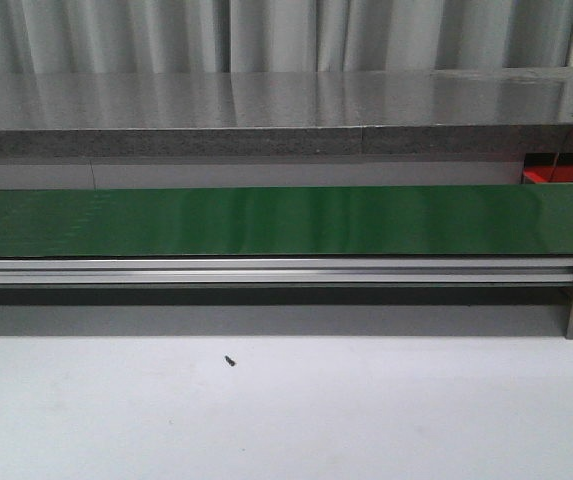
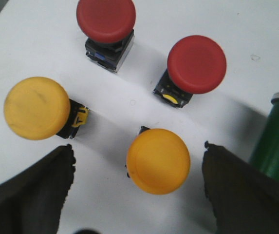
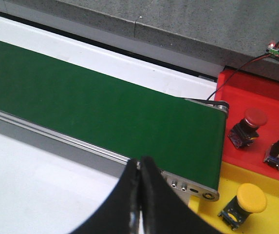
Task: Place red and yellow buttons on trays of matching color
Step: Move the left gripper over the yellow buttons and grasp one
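While green belt [image 1: 286,222] crosses white table [image 1: 286,410], left pincer [image 2: 137,187] gapes empty; right pincer [image 3: 140,195] closed, empty.

Closed right tool [image 3: 139,195] above green belt [image 3: 105,112]; red tray [image 3: 261,97] holds two red buttons [image 3: 249,126].

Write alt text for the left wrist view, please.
Four push buttons stand on a white surface ahead of the open left gripper: two red buttons farther away, two yellow buttons nearer. A green roller end shows at the edge.
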Tool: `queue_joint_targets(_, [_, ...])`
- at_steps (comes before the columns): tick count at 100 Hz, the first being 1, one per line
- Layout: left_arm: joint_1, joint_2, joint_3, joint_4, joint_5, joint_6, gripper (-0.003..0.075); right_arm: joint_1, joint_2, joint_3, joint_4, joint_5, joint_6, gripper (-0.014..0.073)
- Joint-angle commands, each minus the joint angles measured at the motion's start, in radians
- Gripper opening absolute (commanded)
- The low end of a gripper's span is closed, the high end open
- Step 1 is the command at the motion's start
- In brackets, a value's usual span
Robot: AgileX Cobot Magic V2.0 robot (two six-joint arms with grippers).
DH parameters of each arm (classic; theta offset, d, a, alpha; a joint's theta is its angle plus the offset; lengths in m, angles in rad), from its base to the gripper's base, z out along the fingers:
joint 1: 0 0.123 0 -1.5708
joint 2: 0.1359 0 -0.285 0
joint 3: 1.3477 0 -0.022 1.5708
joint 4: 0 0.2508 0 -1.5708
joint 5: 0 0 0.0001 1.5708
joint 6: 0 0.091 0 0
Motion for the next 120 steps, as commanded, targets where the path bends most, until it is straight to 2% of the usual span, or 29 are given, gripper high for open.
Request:
queue_joint_targets(1, [0.003,-0.025,-0.044,-0.023,-0.056,-0.010,0.0516,-0.002,0.002,-0.027,0.009,-0.064,-0.004,-0.0069])
queue_joint_targets(49, [-0.055,0.033,-0.044,-0.018,-0.134,-0.010,0.0516,-0.002,0.002,-0.027,0.009,-0.064,-0.004,-0.0069])
queue_joint_targets(120, [-0.055,0.033,-0.044,-0.013,-0.161,-0.010,0.0516,-0.002,0.002,-0.027,0.009,-0.064,-0.004,-0.0069])
